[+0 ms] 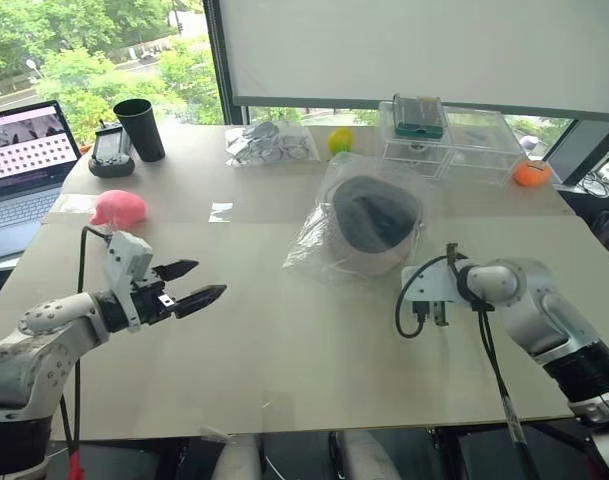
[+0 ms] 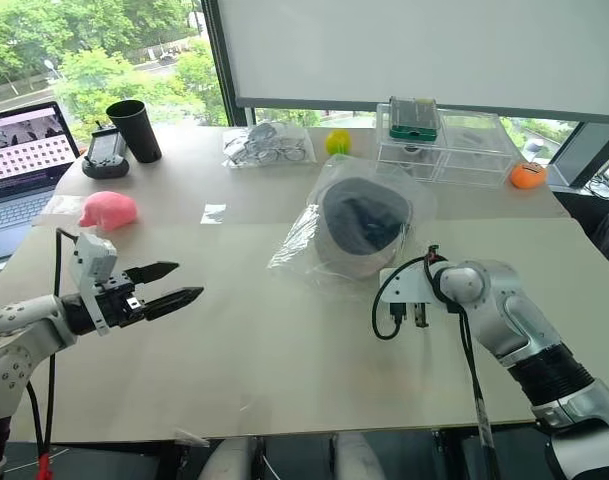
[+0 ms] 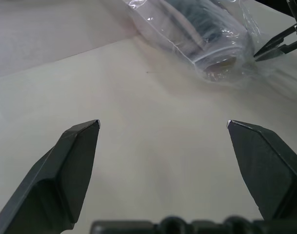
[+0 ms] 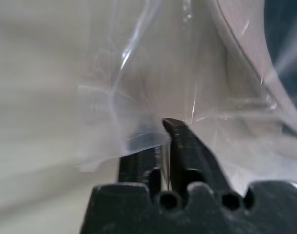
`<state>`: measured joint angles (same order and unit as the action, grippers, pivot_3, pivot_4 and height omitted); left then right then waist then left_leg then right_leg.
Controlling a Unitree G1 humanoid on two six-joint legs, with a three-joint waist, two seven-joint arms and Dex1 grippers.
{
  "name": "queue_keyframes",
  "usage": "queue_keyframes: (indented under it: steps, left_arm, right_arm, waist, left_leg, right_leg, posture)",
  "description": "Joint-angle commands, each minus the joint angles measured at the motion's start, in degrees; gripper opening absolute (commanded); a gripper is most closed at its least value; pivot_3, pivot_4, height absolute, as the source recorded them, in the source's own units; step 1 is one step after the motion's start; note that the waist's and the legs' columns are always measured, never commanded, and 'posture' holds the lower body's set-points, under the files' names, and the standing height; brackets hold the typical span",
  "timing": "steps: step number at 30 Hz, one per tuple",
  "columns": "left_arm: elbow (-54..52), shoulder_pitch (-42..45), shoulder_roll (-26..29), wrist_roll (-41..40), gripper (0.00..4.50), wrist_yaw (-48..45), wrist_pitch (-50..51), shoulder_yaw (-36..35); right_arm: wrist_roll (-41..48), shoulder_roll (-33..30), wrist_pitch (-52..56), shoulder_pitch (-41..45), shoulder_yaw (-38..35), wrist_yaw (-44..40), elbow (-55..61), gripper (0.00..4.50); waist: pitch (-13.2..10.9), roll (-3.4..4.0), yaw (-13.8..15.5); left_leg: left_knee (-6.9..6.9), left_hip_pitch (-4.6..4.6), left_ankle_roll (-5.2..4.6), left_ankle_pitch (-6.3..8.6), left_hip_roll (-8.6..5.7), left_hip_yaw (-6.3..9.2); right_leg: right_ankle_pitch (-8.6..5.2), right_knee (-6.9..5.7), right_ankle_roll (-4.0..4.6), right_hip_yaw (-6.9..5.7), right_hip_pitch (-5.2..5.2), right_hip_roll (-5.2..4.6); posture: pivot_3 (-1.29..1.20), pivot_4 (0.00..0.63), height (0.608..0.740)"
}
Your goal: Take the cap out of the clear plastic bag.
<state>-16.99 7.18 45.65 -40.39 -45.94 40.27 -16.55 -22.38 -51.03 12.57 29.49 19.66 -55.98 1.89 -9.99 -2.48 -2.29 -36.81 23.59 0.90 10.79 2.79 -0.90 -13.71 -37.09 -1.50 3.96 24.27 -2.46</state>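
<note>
I hold the right gripper point(image 4: 170, 141) at the clear plastic bag point(image 1: 329, 245) edge, fingers nearly closed with film between them; the cap point(image 1: 376, 220) sits inside. I should pinch film only. Left gripper point(image 1: 189, 285) is spread wide.

Left arm point(image 1: 44, 335): silver-grey rounded casing, black band at wrist, white box-shaped camera mount point(image 1: 129, 262) above wrist, black cable looping from mount down along forearm. Left gripper point(image 1: 189, 285): two black pointed fingers, tapered, matte. Right arm point(image 1: 544, 310): silver-grey shells, black ribbed sleeve near elbow, white wrist bracket point(image 1: 429, 283), black cable curling in loop beneath it. Right gripper point(image 4: 160, 141): black fingers on black base with round holes.
</note>
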Motion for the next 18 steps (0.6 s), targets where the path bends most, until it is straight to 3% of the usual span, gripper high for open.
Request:
queue_keyframes:
  steps: [1, 3, 10, 18]
  left_arm:
    - [-1.2, 1.4, 0.3, 0.0, 4.50, -0.6, -0.6, 0.1]
    - [-1.1, 1.7, 0.2, 0.0, 4.50, -0.8, -0.7, 0.5]
    - [-0.8, 2.9, 0.3, 1.2, 4.50, -2.4, -1.7, 3.4]
    - [1.5, 10.9, -0.3, 6.4, 4.50, -6.3, -6.2, 10.6]
  right_arm:
    - [0.8, -0.1, 0.5, -0.7, -2.5, 0.1, 2.9, 2.10]
    - [4.5, -0.2, 4.3, -1.4, -4.3, -3.2, 6.2, 2.70]
    - [15.7, -6.6, 14.3, -6.7, -11.8, -13.7, 18.1, 2.70]
    - [28.8, -8.4, 26.0, -7.8, -23.4, -14.5, 24.7, 2.70]
  waist:
    - [0.0, 0.00, -0.1]
    - [0.0, 0.00, -0.1]
    - [0.0, 0.00, 0.0]
    - [0.0, -0.01, 0.3]
  left_leg:
    - [0.00, 0.00, 0.00, 0.00, 0.00, 0.00]
    - [0.00, 0.00, 0.00, 0.00, 0.00, 0.00]
    - [0.00, 0.03, 0.00, 0.00, 0.00, 0.02]
    - [-0.01, 0.01, 0.00, 0.00, 0.00, 0.01]
  right_leg:
    - [0.00, 0.00, 0.00, 0.00, 0.00, 0.00]
    - [0.00, 0.00, 0.00, 0.00, 0.00, 0.01]
    - [-0.04, 0.01, -0.08, -0.01, -0.01, 0.00]
    - [-0.10, 0.01, -0.17, -0.01, -0.01, 0.01]
  posture:
    - [0.00, 0.150, 0.740]
    - [0.00, 0.150, 0.740]
    - [0.00, 0.150, 0.740]
    - [0.00, 0.150, 0.740]
